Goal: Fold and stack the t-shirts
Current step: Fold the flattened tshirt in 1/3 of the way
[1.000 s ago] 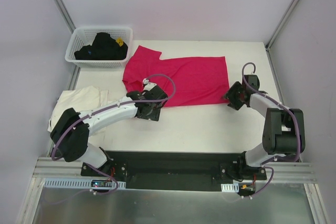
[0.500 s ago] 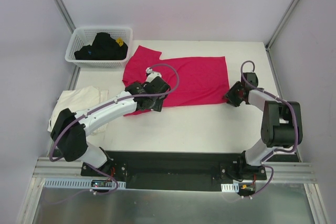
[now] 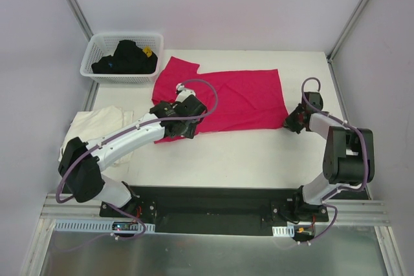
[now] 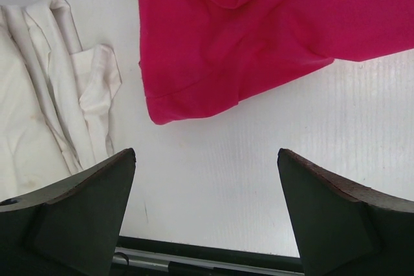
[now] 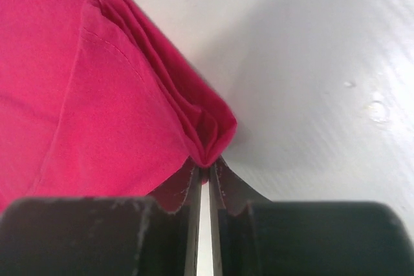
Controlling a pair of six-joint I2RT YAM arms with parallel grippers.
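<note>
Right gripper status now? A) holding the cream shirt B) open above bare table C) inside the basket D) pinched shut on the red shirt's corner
D: the right wrist view shows the right gripper closed on a bunched corner of the magenta-red t-shirt.

One magenta t-shirt (image 3: 239,98), one cream t-shirt (image 3: 94,124) (two on the table), one white basket (image 3: 119,77).

The magenta-red t-shirt (image 3: 239,98) lies spread mostly flat across the far half of the table (image 3: 259,153), one sleeve toward the far left corner. Its near right corner is bunched into folds, pinched in my right gripper (image 5: 207,176). The cream-white t-shirt (image 3: 97,124) lies crumpled at the left edge.
</note>
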